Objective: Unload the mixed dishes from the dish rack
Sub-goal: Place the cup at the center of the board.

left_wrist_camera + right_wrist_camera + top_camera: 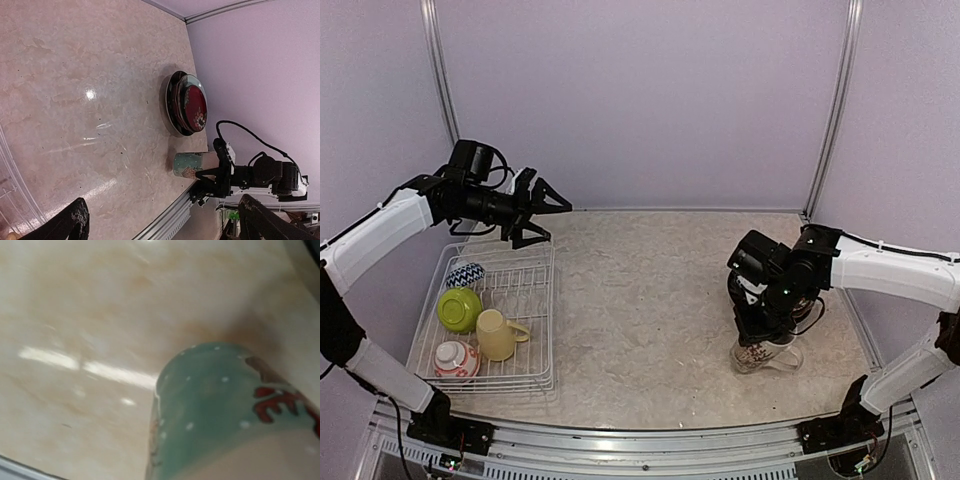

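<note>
Dish rack is plain white wire. It holds a lime-green bowl, a pale yellow mug, a red-and-white patterned bowl and a blue-and-white patterned bowl. The teal mug has white dots and red markings. The dark red plate has a pale flower motif. Tabletop is beige, marble-look.

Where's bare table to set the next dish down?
Wide bare table between the dish rack and the patterned mug, out to the back wall. Crowded on the right: the plate stack sits near the mug.
</note>
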Motion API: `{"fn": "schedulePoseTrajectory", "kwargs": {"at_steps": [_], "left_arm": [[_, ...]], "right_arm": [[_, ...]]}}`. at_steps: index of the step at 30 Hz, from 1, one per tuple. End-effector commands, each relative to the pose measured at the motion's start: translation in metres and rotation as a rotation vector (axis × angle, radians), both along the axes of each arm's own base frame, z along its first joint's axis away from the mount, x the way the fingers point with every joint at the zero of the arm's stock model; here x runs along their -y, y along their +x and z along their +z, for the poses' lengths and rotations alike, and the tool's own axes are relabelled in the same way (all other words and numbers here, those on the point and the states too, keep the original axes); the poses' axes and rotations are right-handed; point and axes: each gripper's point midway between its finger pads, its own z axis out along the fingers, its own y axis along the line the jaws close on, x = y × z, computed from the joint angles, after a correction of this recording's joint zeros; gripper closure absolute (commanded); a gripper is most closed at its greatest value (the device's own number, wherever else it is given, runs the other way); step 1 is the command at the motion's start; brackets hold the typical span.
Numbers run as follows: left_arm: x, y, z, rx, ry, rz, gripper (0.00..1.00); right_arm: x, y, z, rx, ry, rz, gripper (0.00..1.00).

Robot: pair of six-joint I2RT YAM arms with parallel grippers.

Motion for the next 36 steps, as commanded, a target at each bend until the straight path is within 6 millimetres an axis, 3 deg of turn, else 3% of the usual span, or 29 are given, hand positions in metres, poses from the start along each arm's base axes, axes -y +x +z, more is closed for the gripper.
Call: {"fn": "schedulePoseTrajectory", "kwargs": {"at_steps": [1, 5, 11, 16, 18, 22, 29, 33, 36], "left_arm": [[-0.007, -0.007, 0.011, 0.036, 0.033, -0.001, 0.01], [-0.017, -0.012, 0.017, 0.068, 0.085, 0.026, 0.01], [-0.037, -0.02, 0.016, 0.094, 0.194, 0.074, 0.01], [-0.053, -0.025, 0.011, 0.099, 0.263, 0.129, 0.01], [-0.06, -0.028, 0.008, 0.102, 0.289, 0.153, 0.01], [-0.077, -0.032, 0.002, 0.098, 0.363, 0.21, 0.01], [-0.124, -0.031, -0.022, 0.089, 0.579, 0.315, 0.01], [-0.15, -0.028, -0.027, 0.075, 0.666, 0.385, 0.01], [-0.155, -0.033, -0.03, 0.039, 0.656, 0.401, 0.01]], "right_arm": [[0.038, -0.005, 0.002, 0.025, -0.142, -0.105, 1.0], [0.053, -0.008, -0.012, 0.016, -0.208, -0.135, 1.0], [0.049, -0.012, -0.028, 0.001, -0.185, -0.122, 1.0], [0.06, -0.014, -0.033, -0.005, -0.239, -0.137, 0.98], [0.059, -0.013, -0.034, 0.003, -0.227, -0.139, 0.92], [0.055, -0.009, -0.028, 0.018, -0.21, -0.14, 0.63], [0.043, -0.001, -0.005, 0.081, -0.116, -0.131, 0.28], [0.038, 0.003, 0.009, 0.111, -0.08, -0.118, 0.18], [0.034, 0.007, 0.023, 0.145, -0.043, -0.112, 0.15]]}}
